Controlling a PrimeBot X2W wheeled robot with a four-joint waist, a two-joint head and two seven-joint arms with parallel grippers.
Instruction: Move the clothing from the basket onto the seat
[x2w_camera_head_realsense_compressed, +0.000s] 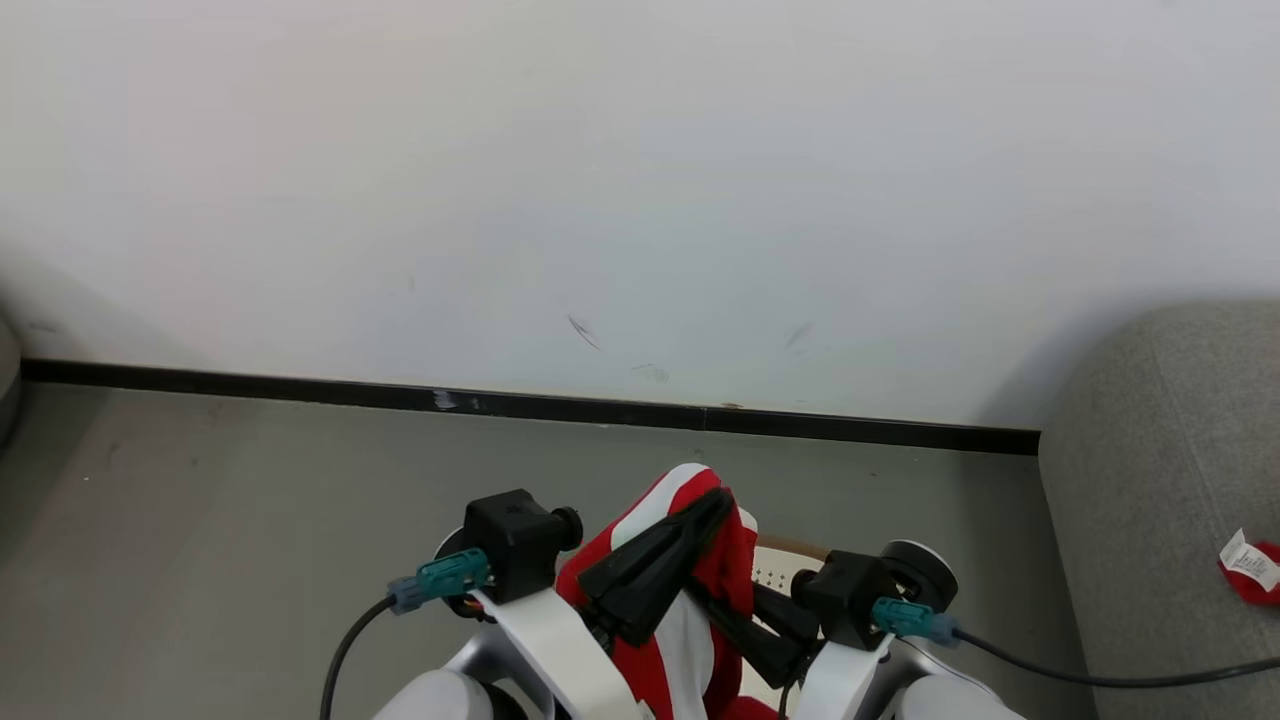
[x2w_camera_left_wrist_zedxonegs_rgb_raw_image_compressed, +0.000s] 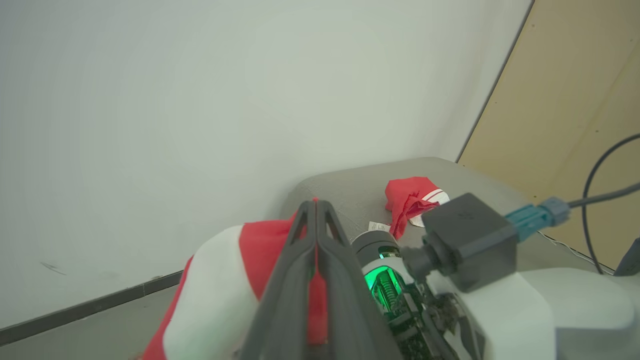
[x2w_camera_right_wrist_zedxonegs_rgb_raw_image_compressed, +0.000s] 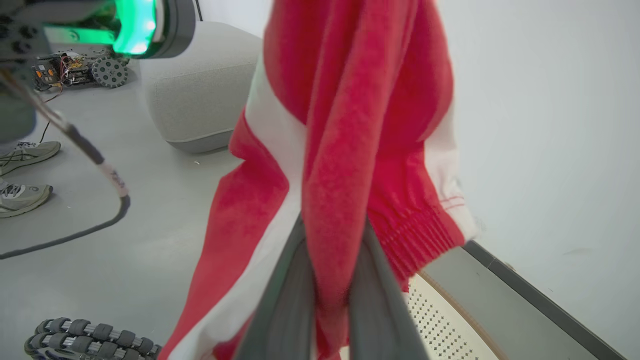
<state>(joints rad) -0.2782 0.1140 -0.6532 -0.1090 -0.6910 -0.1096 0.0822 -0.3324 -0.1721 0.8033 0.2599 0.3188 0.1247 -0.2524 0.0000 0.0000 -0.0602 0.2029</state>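
Left fingers: I have them pinched tight on the red garment. A thin strip of red shows between them in my left wrist view. They slant up and right toward the far wall.
Red garment: lifted and bunched between my two arms, near me. A broad white stripe runs down it. In my right wrist view it hangs in folds, with a gathered elastic cuff on one side.
Basket: low between my arms, just right of the garment. I can see a patch of cream perforated wall and a bit of brown rim. I cannot tell whether the hanging cloth touches it.
Right fingers: drawn in narrow, gripping a hanging fold of the same red garment.
Seat: grey woven fabric at the right, running back to the far wall, with a strip of grey floor between it and the basket.
Second red garment: lying on the seat at the far right edge of my head view, with a white care label on its left side.
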